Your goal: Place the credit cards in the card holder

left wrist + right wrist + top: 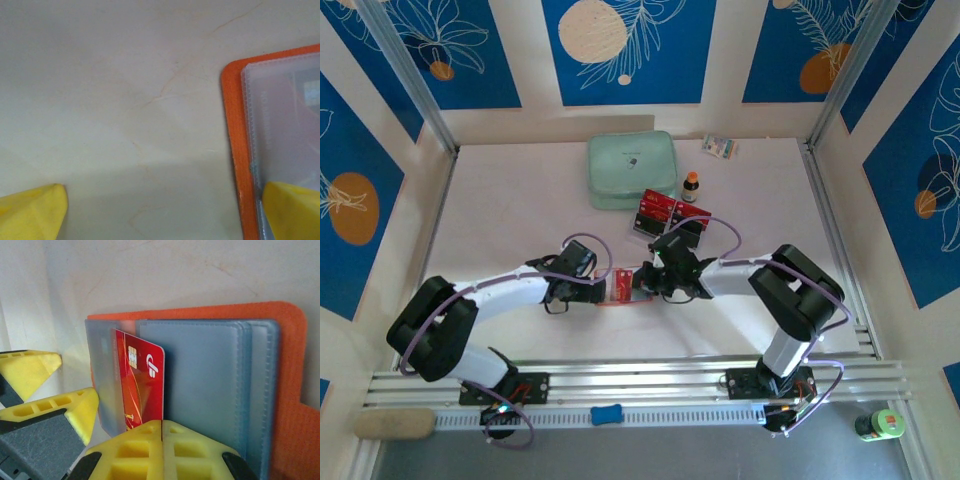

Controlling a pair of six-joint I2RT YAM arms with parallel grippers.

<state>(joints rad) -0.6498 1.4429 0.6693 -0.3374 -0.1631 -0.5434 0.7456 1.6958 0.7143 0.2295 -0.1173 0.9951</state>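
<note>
A: Where is the holder [620,287] lying?

B: It is lying open on the desk [520,200], about mid-desk, between the two arms. Its orange cover is facing down and its greyish pockets are facing up.

A: What are the right fingers [162,432] doing?

B: They are pressing together on the bottom edge of a red card [145,385], pinching it. The card is lying roughly flat with its far end sitting behind the holder's clear pocket.

A: And the left fingers [605,287]?

B: They are spreading wide and gripping nothing, sitting at the holder's left edge. In the left wrist view one yellow tip is hanging over bare desk and the other is sitting over the corner of the clear pocket; I cannot tell whether it is touching.

A: Where are the other cards [660,212] lying?

B: They are lying in a red and black heap just far of the right fingers, at the near right corner of the green pouch [632,170], with a small bottle [691,186] standing just behind them
</note>
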